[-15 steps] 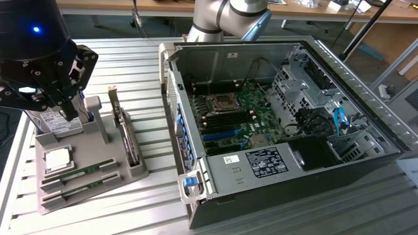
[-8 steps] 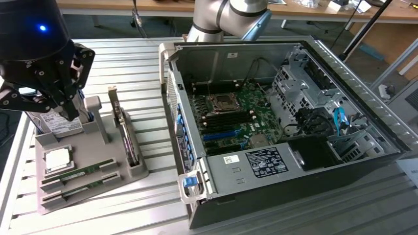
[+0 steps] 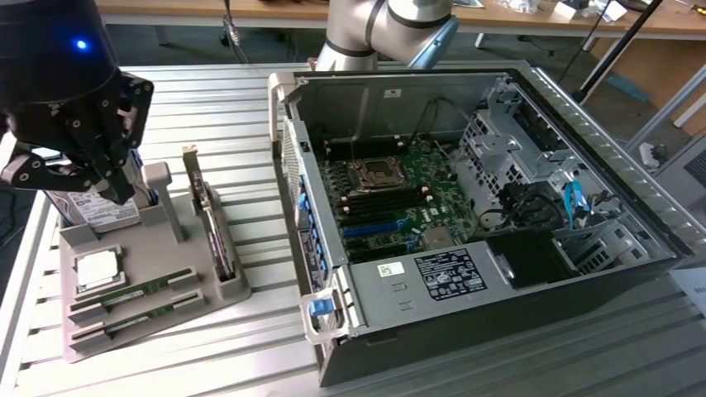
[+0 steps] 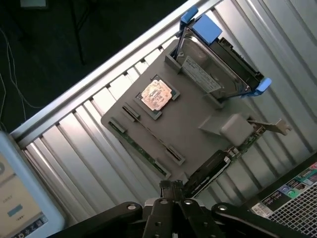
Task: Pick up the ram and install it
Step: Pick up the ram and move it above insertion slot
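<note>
Gripper point(image 3: 114, 194), fingers closed on nothing, poised above grey holder tray point(image 3: 155, 256) beside open computer case point(image 3: 398, 91). Ram point(image 3: 132, 291) sits edge-up in a tray slot. Judged light, stiff, fragile; best gripped across its long bare edges, clear of chips.

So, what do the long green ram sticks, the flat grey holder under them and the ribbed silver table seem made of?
The long green ram sticks: circuit-board laminate, matt green with black chips. The flat grey holder: probably plastic, an even matt grey with blocky moulded shapes. The ribbed silver table: metal, perhaps aluminium, with a dull sheen and straight ribs.
</note>
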Robot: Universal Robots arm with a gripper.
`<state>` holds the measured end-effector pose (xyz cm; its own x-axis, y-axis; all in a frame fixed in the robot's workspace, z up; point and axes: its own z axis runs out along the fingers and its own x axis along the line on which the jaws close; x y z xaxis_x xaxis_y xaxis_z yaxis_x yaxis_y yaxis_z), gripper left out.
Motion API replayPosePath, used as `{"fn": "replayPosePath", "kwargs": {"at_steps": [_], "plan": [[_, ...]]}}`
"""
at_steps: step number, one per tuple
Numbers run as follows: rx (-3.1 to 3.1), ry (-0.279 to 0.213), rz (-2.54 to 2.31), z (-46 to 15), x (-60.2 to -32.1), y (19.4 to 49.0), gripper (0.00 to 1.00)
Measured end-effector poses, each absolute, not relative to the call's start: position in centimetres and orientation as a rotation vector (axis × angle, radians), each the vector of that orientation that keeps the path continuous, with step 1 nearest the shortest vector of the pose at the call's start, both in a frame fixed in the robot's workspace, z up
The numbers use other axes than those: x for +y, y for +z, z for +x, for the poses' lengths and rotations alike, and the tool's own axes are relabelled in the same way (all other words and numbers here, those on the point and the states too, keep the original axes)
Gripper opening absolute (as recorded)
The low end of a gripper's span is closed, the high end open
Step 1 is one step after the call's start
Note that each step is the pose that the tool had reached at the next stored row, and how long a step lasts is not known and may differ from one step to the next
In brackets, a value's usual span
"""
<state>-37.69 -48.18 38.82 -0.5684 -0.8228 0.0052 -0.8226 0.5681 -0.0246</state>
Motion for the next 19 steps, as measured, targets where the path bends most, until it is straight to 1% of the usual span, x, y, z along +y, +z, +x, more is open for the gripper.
{"fn": "replayPosePath", "kwargs": {"at_steps": [19], "plan": [[2.451, -0.035, -1.947, -37.69, -48.18, 38.65, 0.11]]}}
